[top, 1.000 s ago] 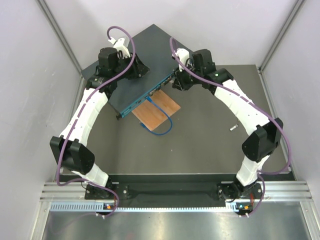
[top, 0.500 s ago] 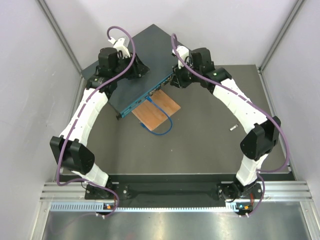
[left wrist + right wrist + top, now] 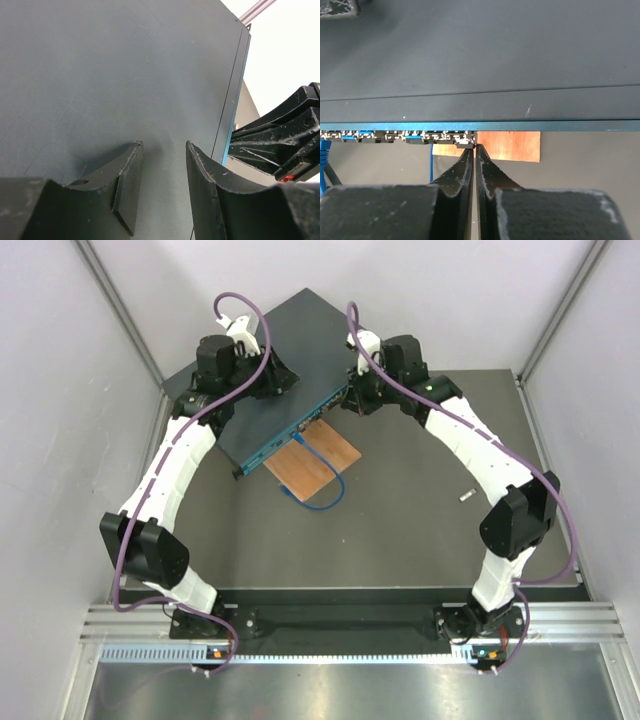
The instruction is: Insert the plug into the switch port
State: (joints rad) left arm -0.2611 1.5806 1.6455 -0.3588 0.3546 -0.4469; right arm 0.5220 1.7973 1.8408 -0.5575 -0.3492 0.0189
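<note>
The switch [image 3: 290,360] is a flat dark teal box lying askew at the back of the table, its port row [image 3: 395,136] facing the near side. A blue cable [image 3: 325,490] loops over the wooden board, and its plug end [image 3: 298,437] meets the port row; in the right wrist view that plug [image 3: 324,150] shows only at the far left edge. My right gripper [image 3: 474,147] is shut with nothing between its fingers, its tips at the right end of the port row. My left gripper [image 3: 164,147] stands open over the switch's top [image 3: 125,75], tips close to the surface.
A thin orange-brown wooden board [image 3: 315,458] lies just in front of the port face, under the cable. A small grey piece [image 3: 466,496] lies on the dark mat at the right. Pale walls with metal posts close in the table on both sides.
The right gripper's fingers have closed together, and it has shifted slightly left toward the switch's port face. The left arm has not moved.
</note>
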